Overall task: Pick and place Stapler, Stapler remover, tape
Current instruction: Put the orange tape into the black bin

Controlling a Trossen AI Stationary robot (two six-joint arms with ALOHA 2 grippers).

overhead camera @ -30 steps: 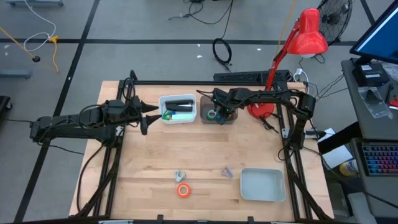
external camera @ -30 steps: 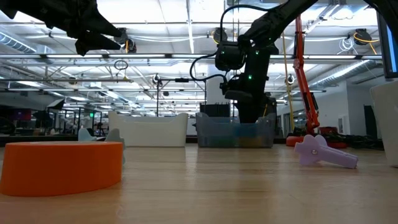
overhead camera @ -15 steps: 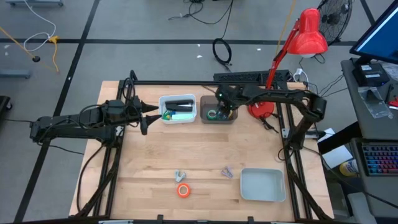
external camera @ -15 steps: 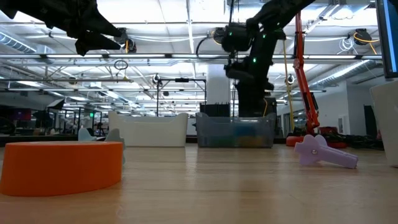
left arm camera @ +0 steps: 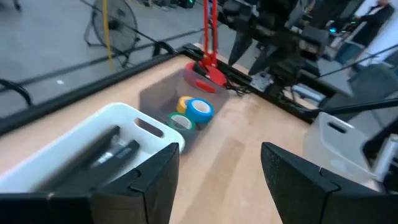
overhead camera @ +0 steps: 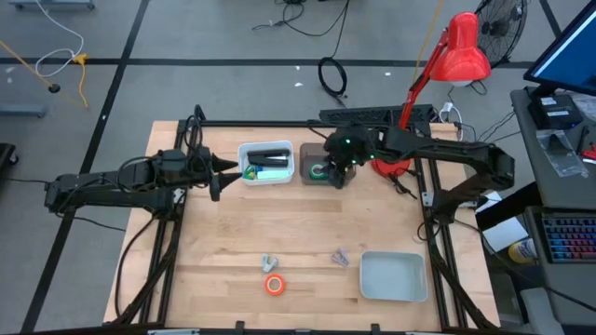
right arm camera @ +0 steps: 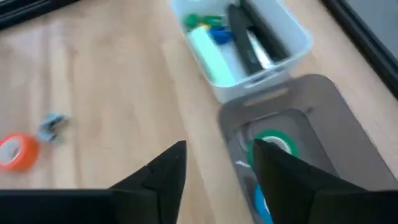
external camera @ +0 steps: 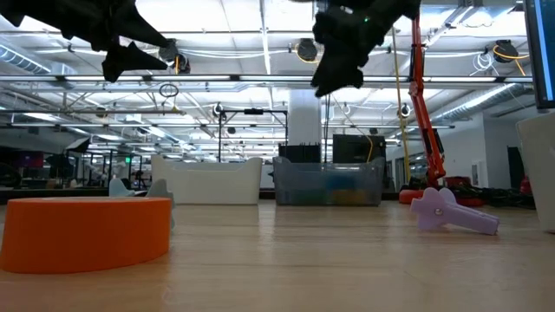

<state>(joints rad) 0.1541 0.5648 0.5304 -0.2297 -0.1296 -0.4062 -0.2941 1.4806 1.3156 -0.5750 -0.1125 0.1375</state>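
An orange tape roll (overhead camera: 274, 285) lies flat on the near part of the table, and is large at the left in the low view (external camera: 87, 230). The green (right arm camera: 272, 143), blue (left arm camera: 200, 109) and yellow (left arm camera: 185, 103) rolls sit inside the grey bin (overhead camera: 326, 167). A black stapler (left arm camera: 109, 146) lies in the white bin (overhead camera: 267, 163). A grey staple remover (overhead camera: 270, 263) and a purple one (overhead camera: 340, 258) rest on the wood. My right gripper (right arm camera: 217, 168) hovers open above the grey bin, holding nothing. My left gripper (left arm camera: 217, 180) waits open, left of the white bin.
A white tray (overhead camera: 393, 276) sits at the near right corner of the table. A red desk lamp (overhead camera: 456, 51) stands in the far right corner. Bare wood (overhead camera: 307, 223) stretches between the bins and the loose items.
My right gripper has risen straight up from inside the grey bin to well above its rim, its arm stretching out more level over the far right of the table. The tape rolls stay in the bin.
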